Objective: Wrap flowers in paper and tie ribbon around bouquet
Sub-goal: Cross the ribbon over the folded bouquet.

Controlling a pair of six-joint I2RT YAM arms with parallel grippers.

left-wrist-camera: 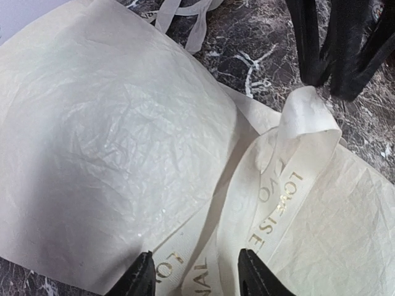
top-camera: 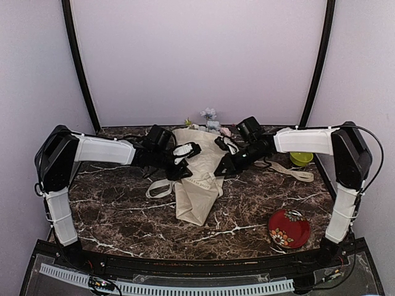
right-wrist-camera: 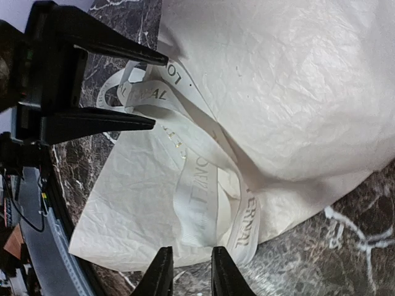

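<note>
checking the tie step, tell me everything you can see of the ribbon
The ribbon is a narrow, flat cream-white fabric strip with gold lettering, looped loosely across the crinkled cream paper. One fold stands up at the right hand's fingertips, and it passes between the left hand's open fingers. Loose tails lie on the marble table.
</note>
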